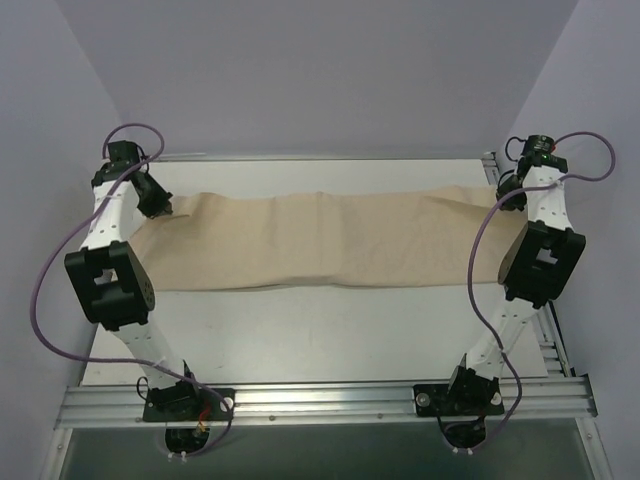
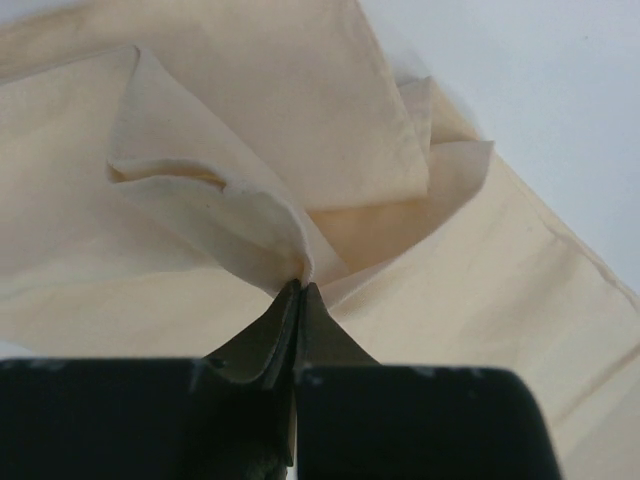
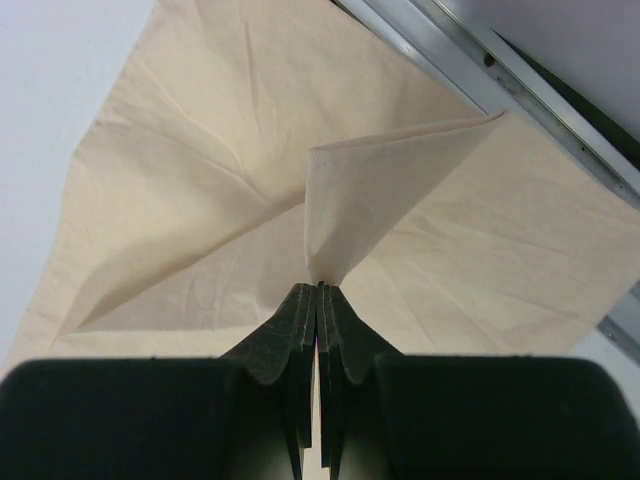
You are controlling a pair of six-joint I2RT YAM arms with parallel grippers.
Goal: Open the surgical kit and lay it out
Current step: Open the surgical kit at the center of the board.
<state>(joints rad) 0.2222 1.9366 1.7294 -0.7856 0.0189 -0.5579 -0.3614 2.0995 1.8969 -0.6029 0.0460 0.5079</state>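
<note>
The top view alone shows the whole cloth wrap (image 1: pixel 320 240). It is a long beige band stretched across the middle of the frame on the white table (image 1: pixel 330 330). It runs from the left gripper (image 1: pixel 160 207) at the upper left to the right gripper (image 1: pixel 507 185) at the upper right. From that height the jaws are too small to read.

The wrist views supply the grips. In the left wrist view the fingertips (image 2: pixel 262 340) at lower centre are pressed tight together on a bunched corner of the cloth. The corner fans upward in loose folds, and bare table fills the upper right. In the right wrist view the fingertips (image 3: pixel 288 330) are likewise clamped together on a folded point of cloth that rises toward the upper right. A metal rail (image 3: pixel 480 70) crosses that corner diagonally, with the cloth's edge just beside it.

Whether anything lies beneath the fabric cannot be told from any view.
</note>
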